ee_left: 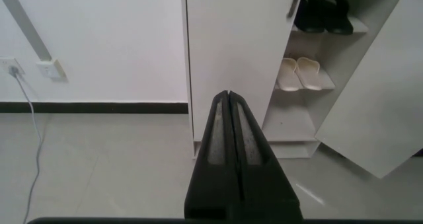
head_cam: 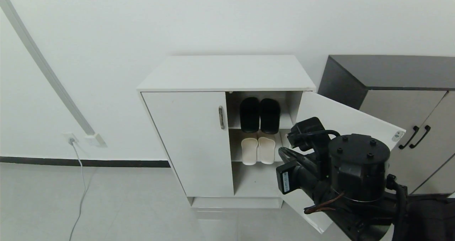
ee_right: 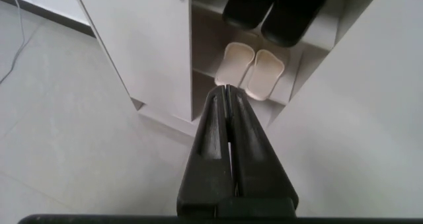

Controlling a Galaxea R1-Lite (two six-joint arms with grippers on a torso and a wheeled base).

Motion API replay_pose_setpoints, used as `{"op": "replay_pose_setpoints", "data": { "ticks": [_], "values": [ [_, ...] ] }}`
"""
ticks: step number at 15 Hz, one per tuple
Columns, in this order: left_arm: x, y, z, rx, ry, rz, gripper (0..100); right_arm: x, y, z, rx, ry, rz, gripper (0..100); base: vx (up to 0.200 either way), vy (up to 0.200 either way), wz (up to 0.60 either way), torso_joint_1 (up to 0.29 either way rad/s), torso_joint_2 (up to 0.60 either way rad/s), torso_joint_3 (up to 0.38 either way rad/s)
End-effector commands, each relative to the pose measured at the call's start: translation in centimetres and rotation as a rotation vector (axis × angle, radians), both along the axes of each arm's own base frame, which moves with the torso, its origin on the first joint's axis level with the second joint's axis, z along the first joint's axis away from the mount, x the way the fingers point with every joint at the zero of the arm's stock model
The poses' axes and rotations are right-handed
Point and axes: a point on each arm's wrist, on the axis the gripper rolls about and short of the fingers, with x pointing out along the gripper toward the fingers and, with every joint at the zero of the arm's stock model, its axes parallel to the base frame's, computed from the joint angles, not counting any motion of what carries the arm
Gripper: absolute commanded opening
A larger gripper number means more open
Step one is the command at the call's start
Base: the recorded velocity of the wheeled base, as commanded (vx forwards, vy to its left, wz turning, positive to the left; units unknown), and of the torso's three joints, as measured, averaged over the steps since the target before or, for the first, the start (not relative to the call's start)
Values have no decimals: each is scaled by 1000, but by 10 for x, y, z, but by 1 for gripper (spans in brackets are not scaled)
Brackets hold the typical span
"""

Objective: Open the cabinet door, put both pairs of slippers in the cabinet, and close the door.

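The white cabinet (head_cam: 227,74) stands against the wall with its right door (head_cam: 341,120) swung open and its left door (head_cam: 188,141) closed. A pair of black slippers (head_cam: 260,114) lies on the upper shelf, and a pair of cream slippers (head_cam: 258,150) on the shelf below. My right gripper (ee_right: 227,88) is shut and holds nothing; it hangs in front of the opening, beside the open door (ee_right: 357,118), facing the cream slippers (ee_right: 254,62). My left gripper (ee_left: 228,95) is shut and empty, farther back, facing the closed door (ee_left: 231,52).
A dark grey cabinet (head_cam: 391,74) with black handles stands to the right, just behind the open door. A wall socket with a cable (head_cam: 71,138) is at the left. Bare tiled floor (head_cam: 106,205) spreads in front. The bottom shelf (head_cam: 254,180) is bare.
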Motion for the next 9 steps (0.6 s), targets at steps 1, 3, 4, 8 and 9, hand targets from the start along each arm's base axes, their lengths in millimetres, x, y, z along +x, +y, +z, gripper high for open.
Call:
{"op": "replay_pose_setpoints", "data": {
  "ticks": [1,3,4,8,9],
  "values": [
    [0,0,0,-1,1,0,0,1,0,-1,-2,1,-3,0,0,0,0,212,-544,-325],
    [0,0,0,1,1,0,0,1,1,-2,-4,2,-3,0,0,0,0,229,-549,-327],
    [0,0,0,-1,1,0,0,2,0,-2,-2,3,-5,0,0,0,0,227,-549,-334],
    [0,0,0,-1,1,0,0,2,0,-2,-5,3,-5,0,0,0,0,256,-588,-334],
    [0,0,0,-1,1,0,0,4,-1,-3,-7,5,-14,0,0,0,0,271,-618,-339]
  ]
}}
